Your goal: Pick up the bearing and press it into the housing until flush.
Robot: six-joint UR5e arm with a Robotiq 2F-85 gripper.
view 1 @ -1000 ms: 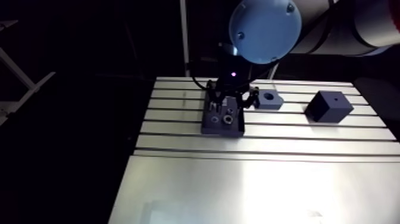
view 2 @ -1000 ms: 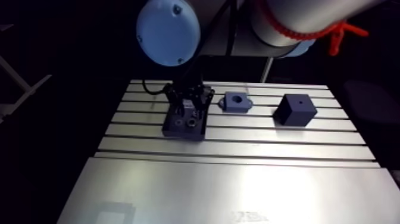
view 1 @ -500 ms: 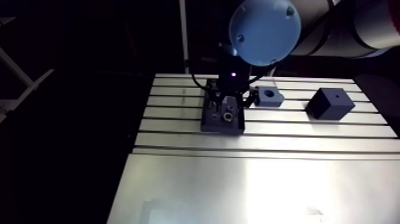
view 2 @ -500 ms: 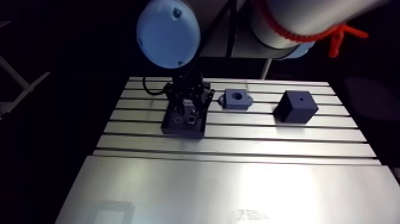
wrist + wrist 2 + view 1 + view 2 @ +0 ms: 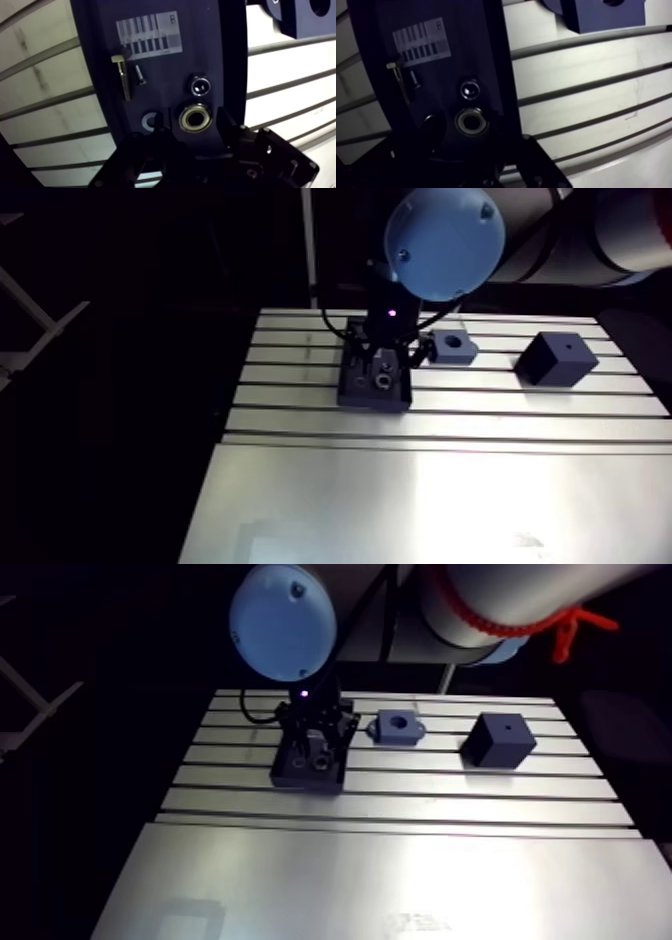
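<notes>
Two jaws apart, straddling the bearing (image 5: 196, 118) | it sits in the dark tray (image 5: 95, 50) by a bolt (image 5: 122, 77) | housing (image 5: 397, 727) at tray's 3 o'clock on the worktop (image 5: 380, 874)

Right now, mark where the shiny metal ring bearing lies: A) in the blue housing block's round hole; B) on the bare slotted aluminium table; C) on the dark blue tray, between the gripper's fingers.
C: the wrist view shows the bearing on the tray, between the fingertips of the open gripper.
</notes>
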